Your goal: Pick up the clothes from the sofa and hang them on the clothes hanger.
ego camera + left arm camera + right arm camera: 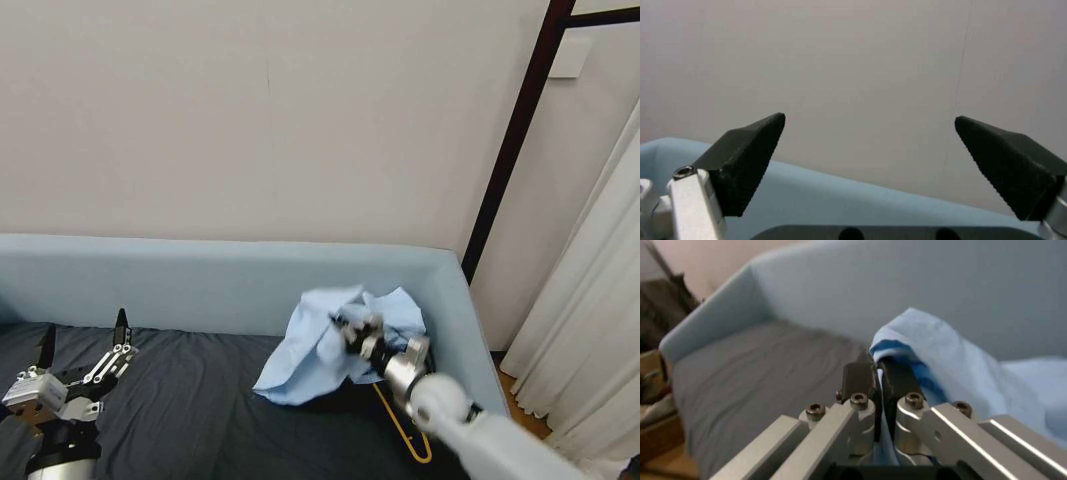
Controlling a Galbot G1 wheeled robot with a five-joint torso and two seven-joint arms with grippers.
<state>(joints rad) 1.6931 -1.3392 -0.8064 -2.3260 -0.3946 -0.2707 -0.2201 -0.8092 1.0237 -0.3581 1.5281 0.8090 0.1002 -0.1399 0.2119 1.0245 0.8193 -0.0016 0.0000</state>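
Note:
A light blue garment (325, 345) hangs from my right gripper above the dark sofa seat (190, 410) near the sofa's right arm. My right gripper (345, 330) reaches into it from the lower right and is shut on a fold of the blue cloth (920, 355), which drapes over the fingers (900, 382) in the right wrist view. A yellow clothes hanger (405, 425) lies on the seat under the right arm. My left gripper (82, 345) waits at the lower left above the seat, open with nothing between its fingertips (750, 160), facing the wall.
The pale blue sofa back (200, 285) runs along a bare wall. A dark upright pole (510, 140) of a rack stands to the right of the sofa, with white curtains (590, 310) further right.

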